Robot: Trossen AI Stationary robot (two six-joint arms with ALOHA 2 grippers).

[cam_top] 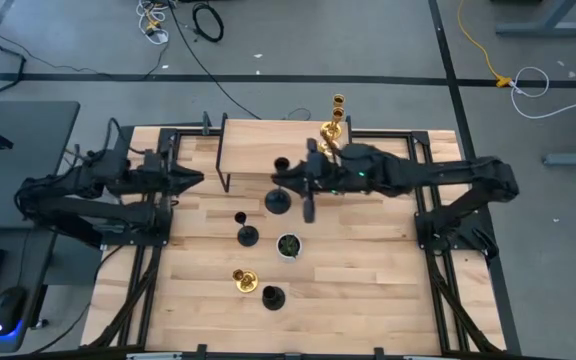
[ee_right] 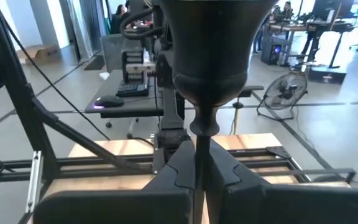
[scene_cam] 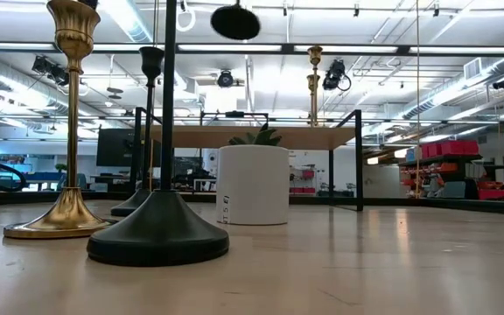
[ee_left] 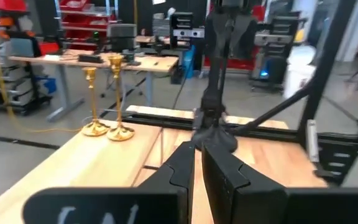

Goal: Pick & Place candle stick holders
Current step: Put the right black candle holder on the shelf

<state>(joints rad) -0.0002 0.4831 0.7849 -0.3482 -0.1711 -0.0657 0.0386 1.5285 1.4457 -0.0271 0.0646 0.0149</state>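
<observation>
While the right gripper (cam_top: 290, 186) clamps one black metal candle stick holder (cam_top: 277, 199), two stand free (left gripper (cam_top: 196, 179) closed, empty); three gold: two (cam_top: 334, 124) at the far edge.

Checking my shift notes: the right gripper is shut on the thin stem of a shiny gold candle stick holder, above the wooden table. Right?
Not quite: the right gripper is shut on a black candle stick holder, not a gold one, as the right wrist view shows. The rest stands.

Bright, even overhead ceiling light. Glare blooms from ceiling lights in low view. Soft shadows on table (cam_top: 368, 270). Wrist views blurred.
</observation>
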